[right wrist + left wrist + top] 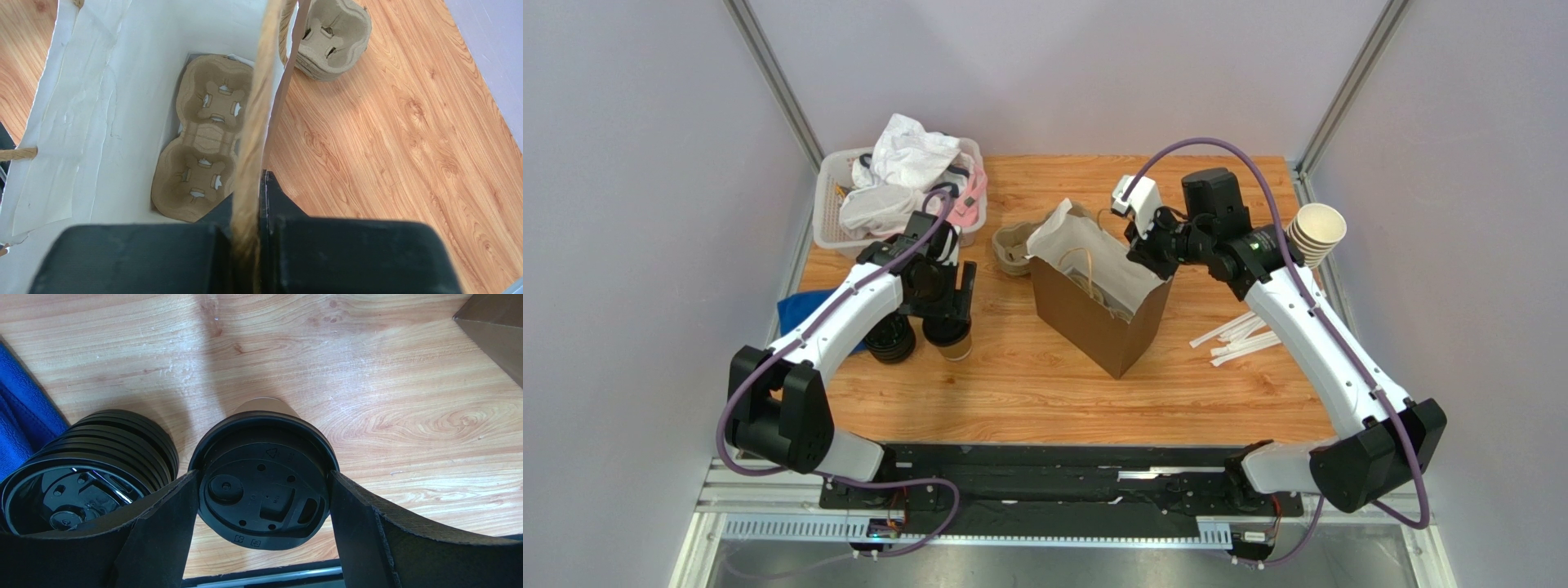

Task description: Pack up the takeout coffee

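Upright on the wooden table (1014,398), left of centre: the takeout coffee (264,490), a tan cup under a round black lid. Pinched at the lid's rim by the left gripper (264,478), one of the fingers (162,530) pressed against each side. Stands just beside a stack of bare black lids (92,471), on the cup's left in the wrist view; cannot tell whether touching. Beyond the stack, a blue cloth (21,410).

Near mid-table, well apart from the cup: a brown paper bag (1100,300), open at the top, white inside. Clamped tight on the bag's twine handle (258,122): the right gripper (248,245), above the bag's right edge. Flat on the bag's floor, a moulded pulp cup carrier (205,138), its pockets unfilled. Just behind the bag, a stack of more carriers (334,37).

At the far right edge, a tilted stack of lidless cream cups (1318,233); nearer, white straws (1241,337) scattered. At the far left corner, a white basket (832,202) heaped with crumpled cloths.
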`<state>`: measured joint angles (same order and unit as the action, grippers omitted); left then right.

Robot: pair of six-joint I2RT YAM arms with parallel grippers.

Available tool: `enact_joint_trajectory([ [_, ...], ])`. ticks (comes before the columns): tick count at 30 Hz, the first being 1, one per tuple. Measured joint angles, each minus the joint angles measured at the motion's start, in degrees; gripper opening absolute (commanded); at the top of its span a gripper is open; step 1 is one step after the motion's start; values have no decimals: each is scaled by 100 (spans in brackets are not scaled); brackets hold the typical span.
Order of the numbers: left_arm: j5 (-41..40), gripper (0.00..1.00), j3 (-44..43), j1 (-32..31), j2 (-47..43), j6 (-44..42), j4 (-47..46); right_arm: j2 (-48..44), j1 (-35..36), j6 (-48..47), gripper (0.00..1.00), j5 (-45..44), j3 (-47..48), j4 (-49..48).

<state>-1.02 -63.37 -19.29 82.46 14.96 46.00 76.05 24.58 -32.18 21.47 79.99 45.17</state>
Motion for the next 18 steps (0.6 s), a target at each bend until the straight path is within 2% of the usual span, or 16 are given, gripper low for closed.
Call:
enact_joint_trajectory([
  [4, -90, 83, 46, -114, -46, -4, -7, 0, 0, 0, 0, -20, 0, 0],
  [11, -98, 93, 184, -286, -229, 7, -39, 0, 0, 0, 0, -37, 0, 0],
  [18, -98, 93, 214, -293, -291, 26, 70, 9, 4, 0, 0, -37, 0, 0],
])
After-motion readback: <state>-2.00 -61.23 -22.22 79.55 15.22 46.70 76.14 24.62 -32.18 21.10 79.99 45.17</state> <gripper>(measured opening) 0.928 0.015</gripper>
